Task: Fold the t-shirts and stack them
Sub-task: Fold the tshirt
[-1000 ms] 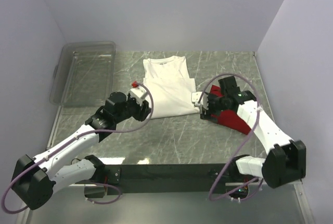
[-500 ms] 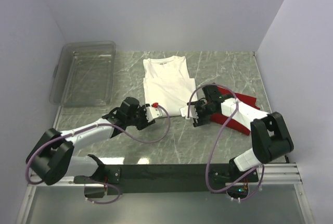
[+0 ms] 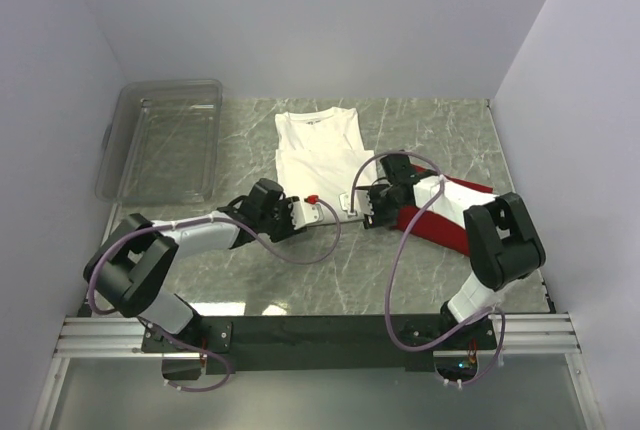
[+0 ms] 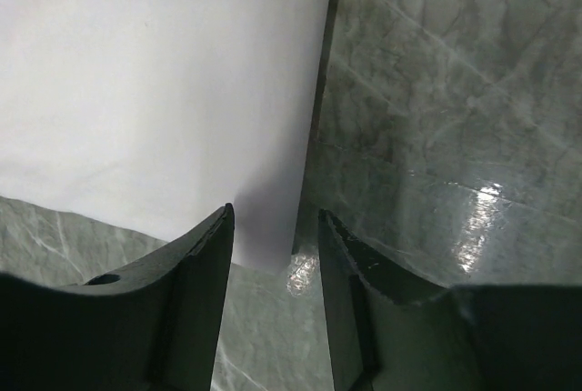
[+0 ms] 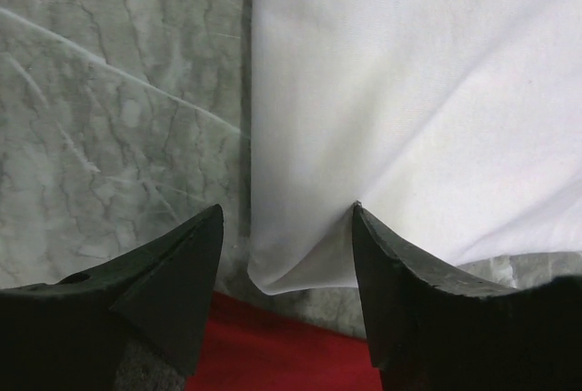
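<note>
Left hand (image 4: 273, 225), right hand (image 5: 286, 218) straddle near-hem corners of half-folded large white cloth t-shirt (image 3: 318, 165); both unclenched, nothing gripped. Likely readying next fold. Plain red t-shirt (image 3: 452, 228) alongside.

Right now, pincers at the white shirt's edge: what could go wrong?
1. The right pincer straddles a corner of the folded white cloth t-shirt with the plain red t-shirt beside it; closing may catch both.
2. The left pincer brackets only a corner tip; it may slip.
3. In the top view the pincers sit close together; they could bump.
</note>
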`<state>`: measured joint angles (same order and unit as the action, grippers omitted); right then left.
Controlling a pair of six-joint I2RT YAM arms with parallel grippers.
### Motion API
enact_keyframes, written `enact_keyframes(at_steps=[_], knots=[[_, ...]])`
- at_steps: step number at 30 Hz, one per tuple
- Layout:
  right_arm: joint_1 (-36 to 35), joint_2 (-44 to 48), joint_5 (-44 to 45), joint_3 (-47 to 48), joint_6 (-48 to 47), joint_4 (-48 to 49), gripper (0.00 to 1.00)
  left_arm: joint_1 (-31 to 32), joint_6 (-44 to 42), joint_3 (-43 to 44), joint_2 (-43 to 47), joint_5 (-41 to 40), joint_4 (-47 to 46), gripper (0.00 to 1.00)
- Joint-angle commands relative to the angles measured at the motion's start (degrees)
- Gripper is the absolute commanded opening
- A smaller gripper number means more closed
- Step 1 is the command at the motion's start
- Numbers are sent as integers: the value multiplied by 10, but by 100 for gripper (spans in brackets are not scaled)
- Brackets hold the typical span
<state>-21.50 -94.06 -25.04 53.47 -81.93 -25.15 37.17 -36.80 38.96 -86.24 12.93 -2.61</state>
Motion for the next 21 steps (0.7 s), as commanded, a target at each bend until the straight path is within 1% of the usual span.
enact_keyframes(at_steps=[1, 6, 7, 9, 10, 11, 12, 13, 14, 15, 17, 18, 19, 21], knots=[[-1, -12, 12, 26, 17, 6, 65, 3, -19, 20, -24, -15, -5, 47], [-1, -31, 16, 43, 29, -2, 61, 13, -23, 15, -46, -50, -9, 45], [-1, -37, 18, 45, 32, -3, 59, 14, -23, 10, -52, -67, -13, 45], [-1, -45, 24, 54, 37, -8, 55, 17, -23, 6, -58, -82, -20, 42], [-1, -53, 24, 59, 39, -14, 48, 18, -23, 7, -63, -87, -20, 40], [0, -57, 24, 66, 41, -19, 43, 18, -23, 8, -66, -96, -21, 31], [-1, -60, 24, 68, 42, -26, 34, 20, -20, 9, -67, -100, -20, 22], [-1, -60, 23, 69, 41, -30, 30, 19, -17, 10, -69, -105, -19, 12], [-1, -58, 21, 65, 41, -33, 27, 24, -12, 12, -68, -111, -15, 1], [0, -47, 11, 62, 41, -35, 19, 26, -10, 12, -63, -113, -10, 1], [5, -33, -2, 55, 39, -43, 13, 31, -1, 6, -39, -113, -1, 1], [8, -18, -11, 54, 39, -59, 7, 40, 10, 2, -26, -107, 7, 1], [12, -9, -34, 54, 40, -67, 4, 45, 15, -2, 4, -101, 19, 1], [26, 16, -58, 55, 40, -105, 0, 58, 27, -14, 36, -75, 43, 1]])
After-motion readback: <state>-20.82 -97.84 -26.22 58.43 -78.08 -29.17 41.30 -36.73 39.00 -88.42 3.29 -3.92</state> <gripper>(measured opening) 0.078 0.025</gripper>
